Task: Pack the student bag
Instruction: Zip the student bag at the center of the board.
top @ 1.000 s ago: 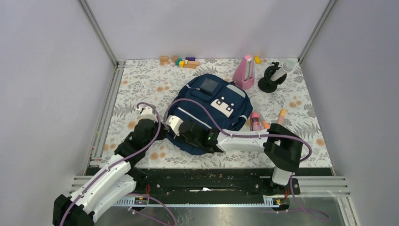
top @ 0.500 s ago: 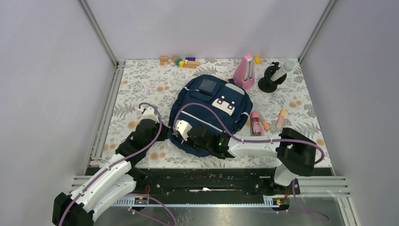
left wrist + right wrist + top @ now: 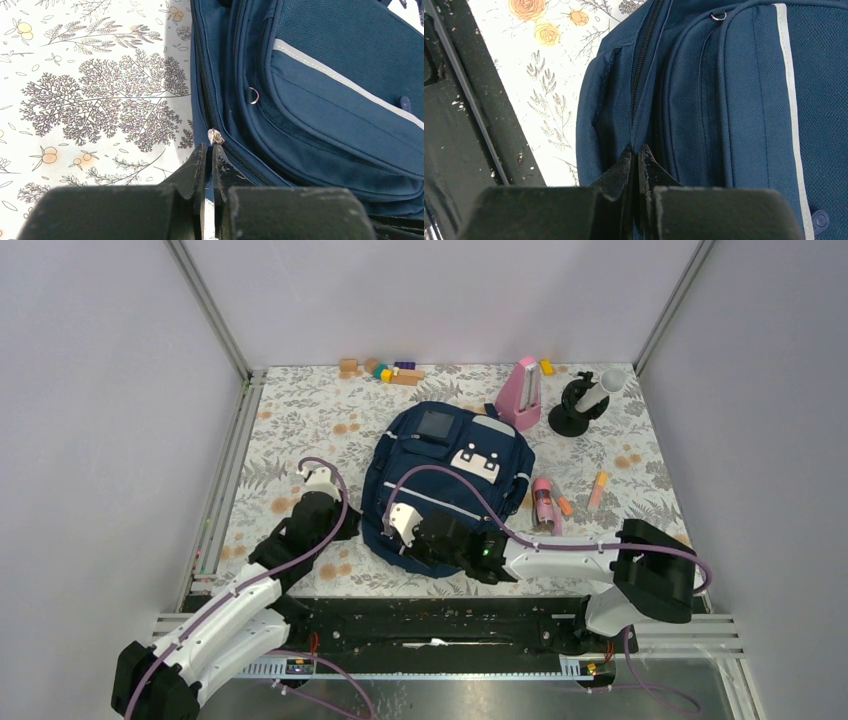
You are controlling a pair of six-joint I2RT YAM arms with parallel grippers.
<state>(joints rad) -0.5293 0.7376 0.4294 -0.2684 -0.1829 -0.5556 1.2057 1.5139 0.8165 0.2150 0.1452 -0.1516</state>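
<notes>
Lying flat in the middle of the table (image 3: 300,420) with its front pocket up, the bag (image 3: 450,485) is presenting its near edge to both arms, and nothing is going in yet: the step in hand is, by my judgement, getting the main zip (image 3: 640,75) open. The left pincer (image 3: 209,152) is sitting with its jaws pressed together right at the metal pull (image 3: 215,136). Whether the tab is actually caught between them I cannot tell, since the slider is showing just past the tips. The right pincer (image 3: 636,152) is clamping a fold of the bag's fabric beside the zip seam, pulling it and the bag along while the left stays nearly still. Doing this well is going to mean the left arm holding the pull steady while the right is drawing that fold taut and low along the line of the teeth, following the curve of the bag's edge rather than tugging outward across it. A sideways tug is likely to drag the whole bag over the table or slip the tab free. If the tab is not gripped, re-seating on it first is the safer course. The tube (image 3: 543,498) and marker (image 3: 598,487) are waiting just beside the bag on its right.
</notes>
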